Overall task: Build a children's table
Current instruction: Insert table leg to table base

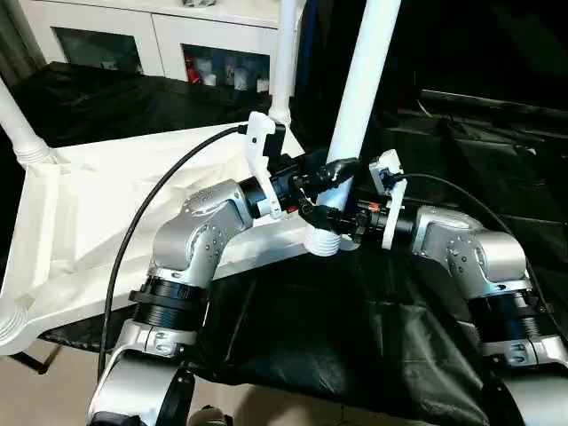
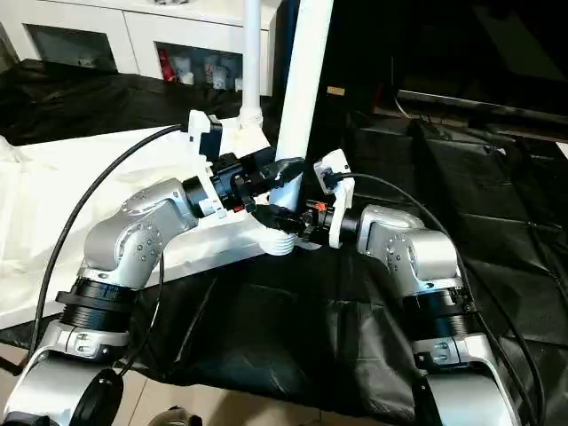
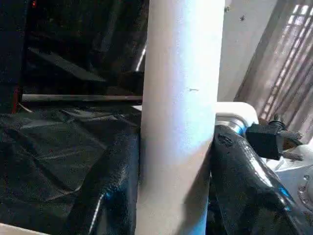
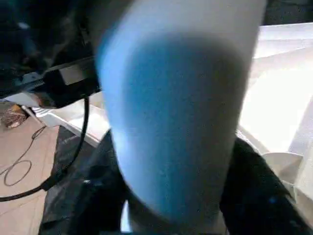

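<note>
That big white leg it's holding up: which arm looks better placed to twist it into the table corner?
Probably the left. The left gripper is clamped on the leg above its threaded end, fingers on both sides. The right gripper sits lower at the leg's base, its grip less clear.

The upright leg [image 1: 364, 98] runs out past the top edge of the head views, so its upper end is cut off. Its ribbed lower end [image 1: 324, 241] shows just below the crossing black fingers, and it is not yet screwed into the corner socket of the table top [image 1: 106, 213]. A second leg [image 1: 284, 53] behind it is also cut by the top edge, and a third [image 1: 16, 120] at the far left by the left edge. In the right wrist view the leg is a blurred mass and the fingers [image 4: 254, 186] beside it are dark smears. The items behind the cabinet's glass doors [image 1: 213, 69] are too small to name.
</note>
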Available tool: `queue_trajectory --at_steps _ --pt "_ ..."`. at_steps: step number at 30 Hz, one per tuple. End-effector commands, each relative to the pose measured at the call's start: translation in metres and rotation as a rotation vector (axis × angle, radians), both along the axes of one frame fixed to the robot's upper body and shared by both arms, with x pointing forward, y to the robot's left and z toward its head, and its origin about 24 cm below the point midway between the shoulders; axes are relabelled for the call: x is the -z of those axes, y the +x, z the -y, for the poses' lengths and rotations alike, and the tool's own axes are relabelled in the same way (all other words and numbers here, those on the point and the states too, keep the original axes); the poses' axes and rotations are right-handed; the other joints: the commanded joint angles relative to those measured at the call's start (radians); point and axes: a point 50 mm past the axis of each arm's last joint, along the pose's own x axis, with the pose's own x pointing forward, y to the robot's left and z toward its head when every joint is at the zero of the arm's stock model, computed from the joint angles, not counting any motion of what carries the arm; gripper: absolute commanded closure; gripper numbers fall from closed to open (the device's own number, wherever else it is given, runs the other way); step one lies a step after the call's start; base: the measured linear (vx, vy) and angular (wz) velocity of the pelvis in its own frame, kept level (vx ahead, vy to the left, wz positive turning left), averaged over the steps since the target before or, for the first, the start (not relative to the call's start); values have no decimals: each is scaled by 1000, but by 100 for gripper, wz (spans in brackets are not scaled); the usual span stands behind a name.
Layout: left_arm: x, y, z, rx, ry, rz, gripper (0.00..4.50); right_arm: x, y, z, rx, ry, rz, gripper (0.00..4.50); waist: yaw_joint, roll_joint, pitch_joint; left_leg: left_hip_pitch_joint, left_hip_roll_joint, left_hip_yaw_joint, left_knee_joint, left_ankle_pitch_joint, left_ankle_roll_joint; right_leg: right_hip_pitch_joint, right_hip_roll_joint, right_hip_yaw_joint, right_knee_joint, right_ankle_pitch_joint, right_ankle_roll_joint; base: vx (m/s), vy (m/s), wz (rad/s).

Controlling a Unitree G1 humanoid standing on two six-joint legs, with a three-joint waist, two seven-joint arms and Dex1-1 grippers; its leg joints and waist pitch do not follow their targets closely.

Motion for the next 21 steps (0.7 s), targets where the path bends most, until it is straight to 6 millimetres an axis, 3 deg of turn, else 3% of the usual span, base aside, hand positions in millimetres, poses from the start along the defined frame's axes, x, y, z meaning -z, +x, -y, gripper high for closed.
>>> queue_trajectory --at_steps 1,2,3,5,6,10,13,20,21 --pt "-3 -4 7 28 3 25 260 0 3 5 29 -31 5 233 1 -5 -82 12 16 -8 -60 -78 22 60 -52 35 -61 -40 -230 0 0 0" --pt "-1 -4 7 30 11 21 260 0 2 5 29 -31 4 240 0 -4 -82 12 16 -8 -60 -82 21 61 -51 34 -61 -39 -229 0 0 0" --pt "0 -4 8 32 21 18 205 0 2 6 29 -32 5 247 0 -3 -82 12 17 -8 -60 -81 20 61 -51 34 -61 -38 -229 0 0 0" --pt "2 -4 9 41 34 21 191 1 1 7 33 -32 9 250 0 -4 -83 12 16 -8 -60 -81 19 61 -51 34 -61 -35 -229 0 0 0" --pt "2 -4 9 41 34 21 184 1 1 7 33 -31 9 255 1 4 -83 13 16 -9 -60 -80 17 61 -52 34 -59 -31 -231 0 0 0" --pt "-1 -4 10 67 10 18 146 2 0 8 57 -26 26 258 0 3 -83 12 16 -9 -60 -90 13 62 -50 34 -60 -19 -238 0 0 0" --pt "-5 4 6 -29 8 71 122 3 1 9 105 -11 43 259 0 3 -84 13 15 -9 -60 -98 9 62 -51 34 -64 -26 -235 0 0 0" --pt "-17 20 -17 -187 -57 81 113 12 7 27 331 -8 81 259 -1 3 -84 13 12 -10 -61 -106 -3 62 -50 33 -64 -32 -228 0 0 0" --pt "-14 21 -19 -194 -38 73 113 12 8 30 358 -16 89 259 -1 11 -84 13 12 -11 -61 -110 -4 62 -50 33 -63 -42 -224 0 0 0"
